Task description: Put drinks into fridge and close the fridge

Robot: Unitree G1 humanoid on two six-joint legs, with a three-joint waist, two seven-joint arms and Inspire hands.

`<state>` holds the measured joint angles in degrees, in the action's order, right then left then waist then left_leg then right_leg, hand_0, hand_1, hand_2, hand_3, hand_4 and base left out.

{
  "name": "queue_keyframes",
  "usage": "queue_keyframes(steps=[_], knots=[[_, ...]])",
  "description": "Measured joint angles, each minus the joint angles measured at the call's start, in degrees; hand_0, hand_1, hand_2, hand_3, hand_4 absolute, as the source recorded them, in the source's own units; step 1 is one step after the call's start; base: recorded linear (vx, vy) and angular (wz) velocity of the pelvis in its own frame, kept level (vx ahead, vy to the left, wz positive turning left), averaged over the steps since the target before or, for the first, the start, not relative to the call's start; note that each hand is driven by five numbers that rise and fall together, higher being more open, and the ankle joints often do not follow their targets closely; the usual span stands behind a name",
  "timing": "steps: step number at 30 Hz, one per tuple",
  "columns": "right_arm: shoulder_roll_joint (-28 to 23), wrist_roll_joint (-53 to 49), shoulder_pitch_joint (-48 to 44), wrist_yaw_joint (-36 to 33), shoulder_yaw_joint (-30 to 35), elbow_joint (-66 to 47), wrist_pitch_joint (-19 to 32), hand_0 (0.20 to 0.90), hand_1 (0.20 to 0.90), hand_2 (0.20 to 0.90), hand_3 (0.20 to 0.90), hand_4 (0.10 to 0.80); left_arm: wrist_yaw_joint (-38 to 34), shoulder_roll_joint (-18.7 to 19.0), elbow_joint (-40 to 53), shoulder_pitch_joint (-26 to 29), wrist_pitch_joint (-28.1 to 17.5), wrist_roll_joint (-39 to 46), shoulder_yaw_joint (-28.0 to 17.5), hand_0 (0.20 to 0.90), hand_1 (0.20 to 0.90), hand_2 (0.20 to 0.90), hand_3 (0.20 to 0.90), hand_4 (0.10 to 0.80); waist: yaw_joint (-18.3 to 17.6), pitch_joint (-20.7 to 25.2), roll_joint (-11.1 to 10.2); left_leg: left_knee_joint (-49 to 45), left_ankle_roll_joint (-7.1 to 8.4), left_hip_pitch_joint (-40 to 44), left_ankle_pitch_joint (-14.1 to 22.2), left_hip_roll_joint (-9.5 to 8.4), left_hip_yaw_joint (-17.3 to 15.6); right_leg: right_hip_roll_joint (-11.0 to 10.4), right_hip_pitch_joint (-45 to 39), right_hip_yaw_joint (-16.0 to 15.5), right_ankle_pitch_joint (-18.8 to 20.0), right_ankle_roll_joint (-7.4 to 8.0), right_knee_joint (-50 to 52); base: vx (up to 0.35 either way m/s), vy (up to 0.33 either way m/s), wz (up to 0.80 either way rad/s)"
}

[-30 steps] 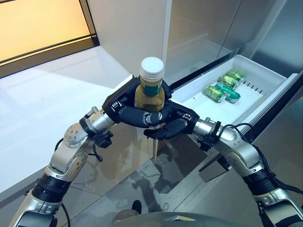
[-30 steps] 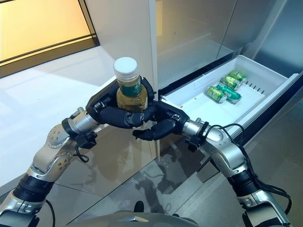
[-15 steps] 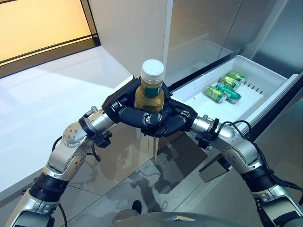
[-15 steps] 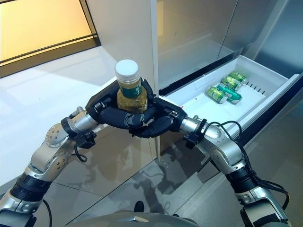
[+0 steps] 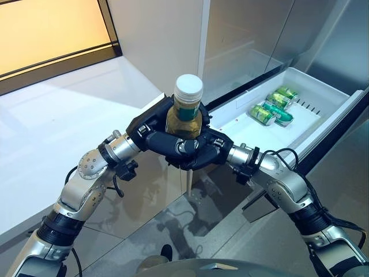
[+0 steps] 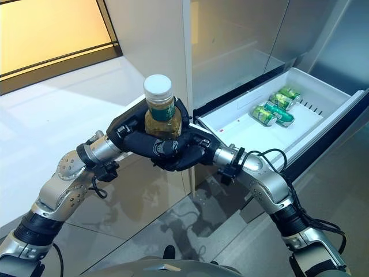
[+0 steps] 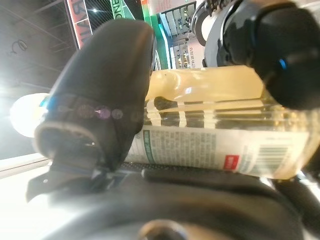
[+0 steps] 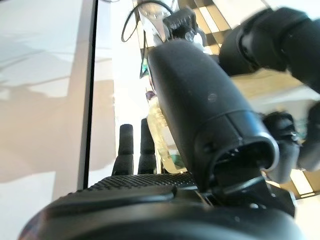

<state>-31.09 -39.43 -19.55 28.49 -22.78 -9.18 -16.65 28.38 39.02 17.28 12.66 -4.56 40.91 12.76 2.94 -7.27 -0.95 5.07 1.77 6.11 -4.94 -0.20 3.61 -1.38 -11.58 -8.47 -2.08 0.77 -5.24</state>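
A bottle with a white cap, a green label and amber liquid stands upright in the air, left of the open fridge drawer. My left hand is curled round it from the left; in the left wrist view the bottle lies against the palm under the thumb. My right hand comes in from the right and is starting to close round the bottle's lower part, against the left hand's fingers. Green cans lie in the far corner of the white drawer.
The fridge's steel front rises behind the drawer. A white ledge runs along the left. Glossy floor lies below the hands. The near half of the drawer's bottom is bare.
My right hand has moved left and begun to close its fingers round the bottle's lower part, under the left hand. The bottle has shifted slightly to the right.
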Motion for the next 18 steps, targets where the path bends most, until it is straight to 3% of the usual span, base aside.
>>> queue_keyframes(steps=[12, 13, 14, 15, 16, 18], knots=[[-0.4, 0.0, -1.1, -0.9, -0.2, 0.0, -0.4, 0.3, 0.3, 0.3, 0.2, 0.1, 0.0, 0.2, 0.0, 1.9, 0.8, 0.1, 0.3, 0.3, 0.3, 0.3, 0.2, 0.1, 0.0, -0.1, 0.1, 0.0, 0.0, 0.0, 0.0, 0.01, 0.0, 0.0, 0.0, 0.0, 0.0, 0.0, 0.0, 0.0, 0.0, 0.0], [-0.4, 0.0, -1.1, -1.1, -0.3, 0.0, -0.4, 0.3, 0.3, 0.3, 0.2, 0.1, 0.0, 0.2, 0.0, 1.9, 0.8, 0.1, 0.3, 0.371, 0.371, 0.371, 0.282, 0.182, 0.0, -0.1, 0.1, 0.0, 0.0, 0.0, 0.0, 0.01, 0.0, 0.0, 0.0, 0.0, 0.0, 0.0, 0.0, 0.0, 0.0, 0.0], [-0.4, 0.0, -1.1, -1.2, -0.3, 0.0, -0.4, 0.3, 0.3, 0.3, 0.2, 0.1, 0.0, 0.2, 0.0, 1.9, 0.8, 0.1, 0.3, 0.648, 0.648, 0.648, 0.606, 0.506, 0.0, -0.1, 0.1, 0.0, 0.0, 0.0, 0.0, 0.01, 0.0, 0.0, 0.0, 0.0, 0.0, 0.0, 0.0, 0.0, 0.0, 0.0], [-0.4, 0.0, -1.1, -1.3, -0.3, 0.0, -0.4, 0.3, 0.3, 0.3, 0.2, 0.1, 0.0, 0.2, 0.0, 1.9, 0.8, 0.1, 0.3, 0.829, 0.829, 0.829, 0.818, 0.718, 0.0, -0.1, 0.1, 0.0, 0.0, 0.0, 0.0, 0.01, 0.0, 0.0, 0.0, 0.0, 0.0, 0.0, 0.0, 0.0, 0.0, 0.0], [-0.4, 0.0, -1.2, -1.3, -0.3, 0.0, -0.4, 0.3, 0.3, 0.3, 0.2, 0.1, 0.0, 0.2, 0.0, 1.9, 0.8, 0.1, 0.3, 0.9, 0.9, 0.9, 0.9, 0.8, 0.0, -0.1, 0.1, 0.0, 0.0, 0.0, 0.0, 0.01, 0.0, 0.0, 0.0, 0.0, 0.0, 0.0, 0.0, 0.0, 0.0, 0.0], [-0.6, 0.0, -1.2, -1.3, -0.3, 0.0, -0.4, 0.3, 0.3, 0.3, 0.2, 0.1, 0.0, 0.4, 0.0, 2.0, 0.8, 0.1, 0.3, 0.9, 0.9, 0.9, 0.9, 0.8, 0.0, -0.1, 0.1, 0.0, 0.0, 0.0, 0.0, 0.01, 0.0, 0.0, 0.0, 0.0, 0.0, 0.0, 0.0, 0.0, 0.0, 0.0]])
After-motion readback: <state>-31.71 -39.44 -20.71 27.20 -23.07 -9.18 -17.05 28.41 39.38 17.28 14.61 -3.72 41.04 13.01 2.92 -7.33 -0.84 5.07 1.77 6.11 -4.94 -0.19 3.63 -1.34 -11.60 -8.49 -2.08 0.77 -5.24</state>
